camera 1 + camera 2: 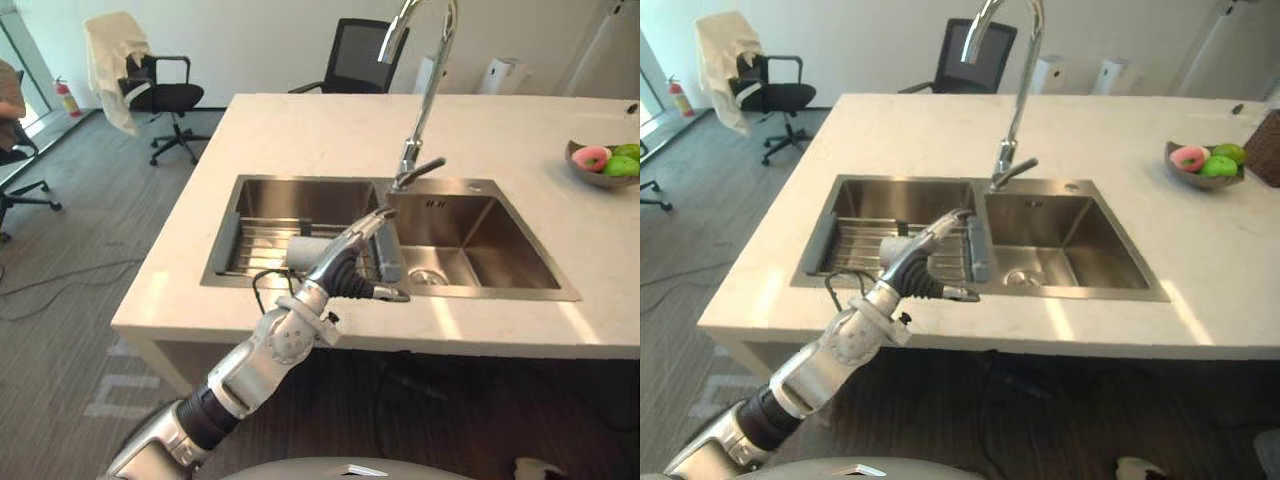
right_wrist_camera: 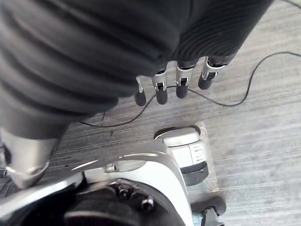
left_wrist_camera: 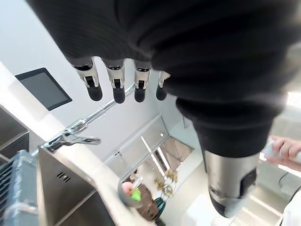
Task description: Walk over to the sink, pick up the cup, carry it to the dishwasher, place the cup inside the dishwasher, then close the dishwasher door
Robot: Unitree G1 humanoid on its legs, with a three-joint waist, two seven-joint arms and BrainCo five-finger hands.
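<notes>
A pale cup (image 1: 300, 250) lies on its side on the wire rack (image 1: 250, 255) in the left basin of the steel sink (image 1: 300, 184). My left hand (image 1: 362, 258) reaches over the front rim, its straight fingers (image 3: 115, 87) stretched above the divider between the two basins, just right of the cup. It is open and holds nothing, and its wrist hides part of the cup. My right hand (image 2: 181, 84) hangs low over the grey floor with relaxed fingers, empty.
A tall curved faucet (image 1: 425, 100) rises behind the divider. A bowl of fruit (image 1: 603, 165) stands on the white counter (image 1: 330, 130) at the right. Office chairs (image 1: 160, 95) stand beyond the counter's left side. A person's hand (image 3: 282, 148) is in the left wrist view.
</notes>
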